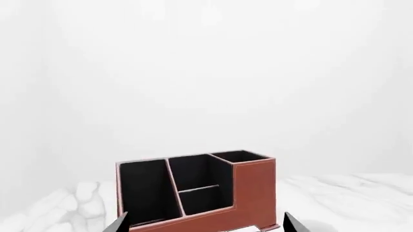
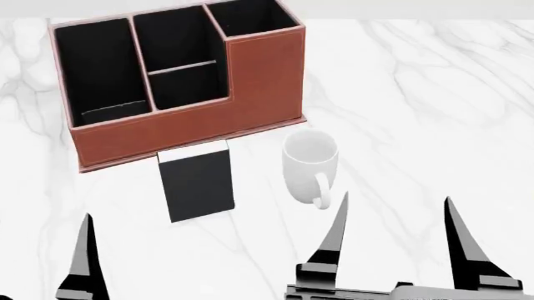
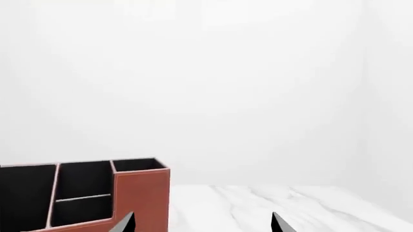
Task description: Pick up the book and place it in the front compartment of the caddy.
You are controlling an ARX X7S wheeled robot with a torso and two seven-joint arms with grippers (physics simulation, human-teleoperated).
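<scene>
Left wrist view: the caddy is seen standing on the white marbled desk before a plain pale backdrop. Its reddish-brown outer wall and black lining are shown, with the taller corner section at one end and the long narrow cell at the other. The front compartment is seen on the camera's side of a low pale divider. Two dark fingertips of the left end effector are visible at the frame edge, set well apart with nothing between them.

Head view: the book is shown standing upright on the desk, just in front of the caddy, with a gap between them. Its long axis runs upward from the desk, the dark cover turned slightly; the white page edge faces up. A white mug is seen upright just to the right of the book, handle toward the robot. The front compartment is seen open at the top. The right end effector is shown with fingers spread, holding nothing. Only one finger of the left end effector is in view.

Right wrist view: the caddy is seen at one side, the desk beyond; the right end effector is shown with tips apart.
</scene>
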